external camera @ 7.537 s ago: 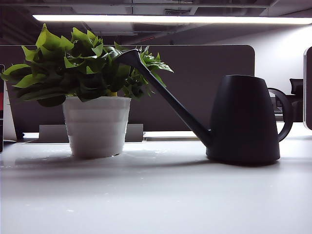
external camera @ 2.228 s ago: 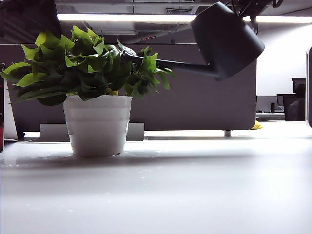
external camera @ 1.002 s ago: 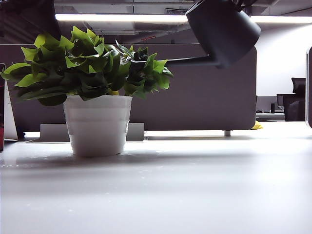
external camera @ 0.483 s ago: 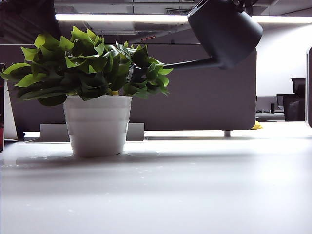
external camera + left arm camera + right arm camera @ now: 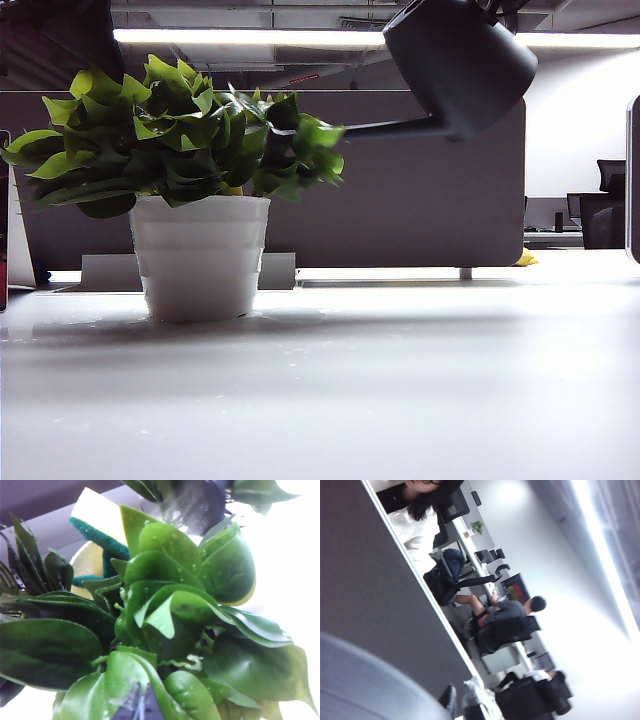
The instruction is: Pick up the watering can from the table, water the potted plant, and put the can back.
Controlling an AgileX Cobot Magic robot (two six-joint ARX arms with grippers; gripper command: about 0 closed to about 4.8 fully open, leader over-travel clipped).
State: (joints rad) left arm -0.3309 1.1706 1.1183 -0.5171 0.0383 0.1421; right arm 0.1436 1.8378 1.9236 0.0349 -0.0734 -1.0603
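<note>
Hanging tilted high at the upper right of the exterior view, the watering can (image 5: 460, 62) is clear of the bench (image 5: 400, 380), its long spout reaching left into the leaves of the potted plant (image 5: 190, 180), which stands on the bench at the left. The right gripper's fingertips show at the bottom edge of its wrist view; its jaws are together. The left gripper shows nowhere, and its jaws are nearly shut; its wrist view is filled with wet green leaves (image 5: 165, 605).
</note>
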